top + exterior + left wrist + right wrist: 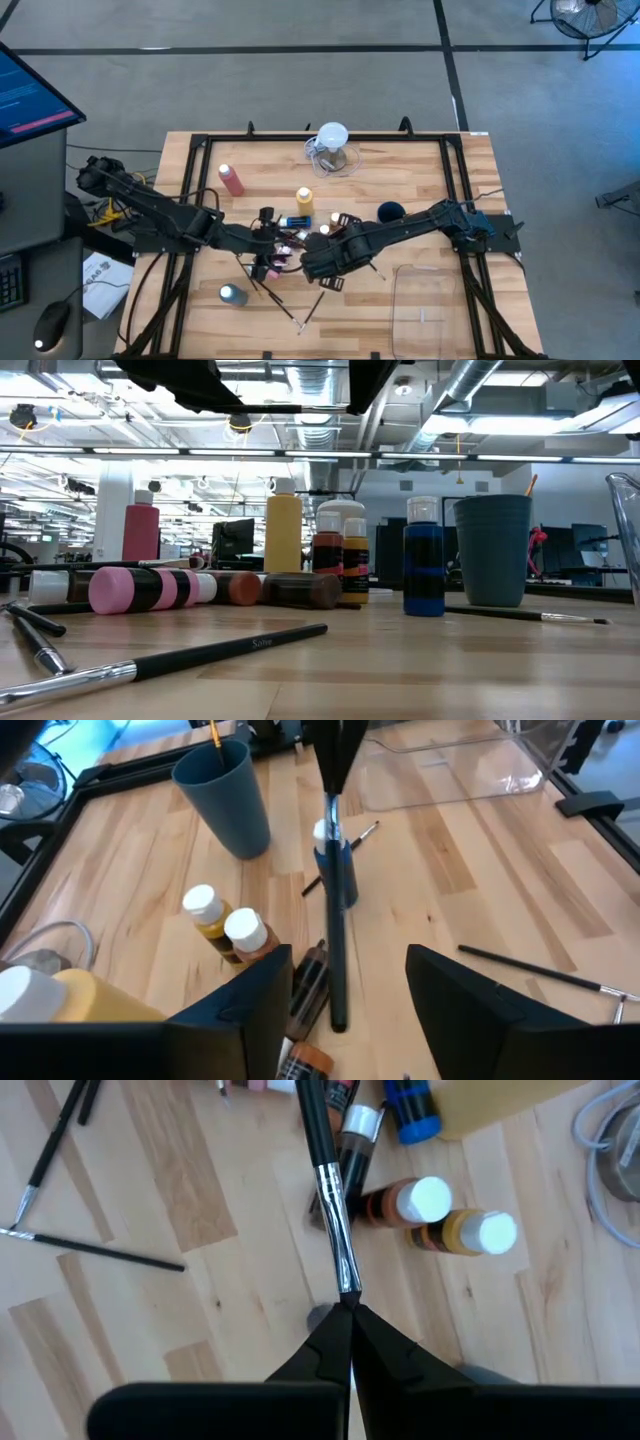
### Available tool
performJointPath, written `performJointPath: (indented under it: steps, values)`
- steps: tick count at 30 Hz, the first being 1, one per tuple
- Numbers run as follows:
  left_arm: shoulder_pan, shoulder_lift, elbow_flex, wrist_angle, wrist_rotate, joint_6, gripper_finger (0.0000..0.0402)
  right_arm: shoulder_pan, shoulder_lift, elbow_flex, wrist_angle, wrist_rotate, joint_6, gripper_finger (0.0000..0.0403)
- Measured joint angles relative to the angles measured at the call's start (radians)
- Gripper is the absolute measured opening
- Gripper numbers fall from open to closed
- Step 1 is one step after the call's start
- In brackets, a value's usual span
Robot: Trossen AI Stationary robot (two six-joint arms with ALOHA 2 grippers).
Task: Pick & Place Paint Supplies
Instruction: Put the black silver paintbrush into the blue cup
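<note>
Both arms over table centre, above the bottle cluster. Right gripper (350,1308) pressed together on the metal ferrule end of a brush (322,1150), holding it off the table; handle reaching out over the lying bottles. Left gripper (345,990) spread, fingers (265,995) either side of the same brush's handle end, not touching it. Orange bottle (405,1202) and yellow bottle (470,1233), white-capped, upright side by side. Blue bottle (338,870) upright near the cup (225,800). Cup holding one brush. Pink squeeze bottle (231,179) and yellow squeeze bottle (304,199) standing farther back. Loose brushes (95,1250) flat on the wood. Lamp (333,150) at the far edge.
</note>
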Motion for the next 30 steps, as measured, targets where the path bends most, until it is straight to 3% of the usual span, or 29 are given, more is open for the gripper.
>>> performJointPath:
  steps: [19,30]
  values:
    - [0.005,0.0,0.0,-0.011,-0.001,-0.029,0.0106,0.001,0.0,0.012,0.0,0.0,-0.005,0.0]
    - [0.036,0.0,0.0,-0.04,0.058,-0.066,0.0025,0.001,-0.002,0.012,0.0,0.0,-0.016,0.0]
